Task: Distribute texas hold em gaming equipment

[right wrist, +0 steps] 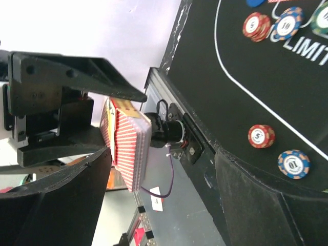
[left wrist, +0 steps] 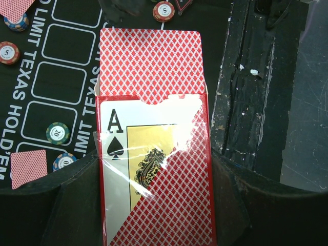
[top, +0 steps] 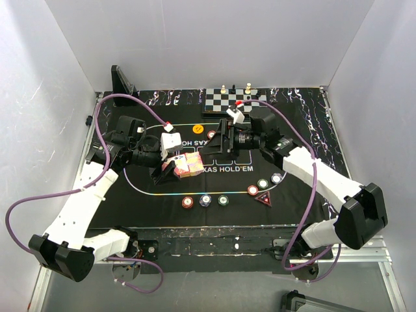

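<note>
The open deck box (left wrist: 154,174), light, stiff and likely slick under torn cellophane (left wrist: 154,154), hangs above the middle of the mat (top: 162,185), pinched by its long edges in my left gripper (top: 170,168); my right gripper (top: 209,151) hovers alongside, jaws wide and empty, the protruding cards (left wrist: 148,61) its best hold.

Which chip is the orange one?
The orange chip on the mat's far side, left of the chessboard; the near-edge chips are red, blue or green.
</note>
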Tool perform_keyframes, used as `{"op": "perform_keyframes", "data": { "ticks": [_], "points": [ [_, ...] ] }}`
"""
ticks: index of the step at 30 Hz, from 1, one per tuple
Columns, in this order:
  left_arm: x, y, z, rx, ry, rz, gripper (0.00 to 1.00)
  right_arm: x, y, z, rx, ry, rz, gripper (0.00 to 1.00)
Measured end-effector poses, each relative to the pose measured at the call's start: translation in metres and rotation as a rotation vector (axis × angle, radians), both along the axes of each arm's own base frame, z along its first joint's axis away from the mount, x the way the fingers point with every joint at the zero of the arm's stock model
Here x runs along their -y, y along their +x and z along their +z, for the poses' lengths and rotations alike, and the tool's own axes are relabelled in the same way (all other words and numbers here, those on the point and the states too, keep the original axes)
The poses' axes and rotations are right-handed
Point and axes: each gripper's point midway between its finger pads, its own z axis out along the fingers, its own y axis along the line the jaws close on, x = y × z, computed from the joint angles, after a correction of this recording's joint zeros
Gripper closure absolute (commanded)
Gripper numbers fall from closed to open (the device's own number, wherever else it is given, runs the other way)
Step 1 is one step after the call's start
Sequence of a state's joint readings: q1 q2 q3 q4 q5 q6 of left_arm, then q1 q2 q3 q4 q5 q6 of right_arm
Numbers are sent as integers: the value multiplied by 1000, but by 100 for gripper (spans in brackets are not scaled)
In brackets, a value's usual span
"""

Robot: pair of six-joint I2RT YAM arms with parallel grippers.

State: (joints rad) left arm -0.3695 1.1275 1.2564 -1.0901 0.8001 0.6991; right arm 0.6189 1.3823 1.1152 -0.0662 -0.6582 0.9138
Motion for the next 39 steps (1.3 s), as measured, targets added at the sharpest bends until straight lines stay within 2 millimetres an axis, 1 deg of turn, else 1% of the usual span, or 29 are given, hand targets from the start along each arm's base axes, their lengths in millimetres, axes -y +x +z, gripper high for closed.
{"op": "perform_keyframes", "data": {
  "ticks": [3, 8, 12, 15, 20, 24, 33, 39],
  "points": [
    [0, 0, 0, -1, -1, 2, 100, -9, -15, 2, 5, 7, 47, 11],
    [1, 1, 1, 3, -3, 3, 100, -20, -31, 3, 6, 11, 95, 10],
    [1, 3, 2, 7, -8, 7, 100, -29, -40, 2, -4, 19, 126, 10],
    [2, 3, 2, 6, -10, 11, 100, -34, -43, -1, -23, 20, 139, 19],
    [2, 3, 3, 4, -14, 14, 100, -36, -43, 3, -39, 38, 137, 33],
    [2, 3, 5, 7, -19, 16, 100, -37, -43, 4, -49, 44, 131, 45],
    [3, 1, 4, -5, -23, 16, 100, -36, -42, 3, -67, 53, 118, 51],
    [3, 0, 5, -10, -29, 15, 100, -21, -35, 5, -60, 67, 74, 53]
  ]
}}
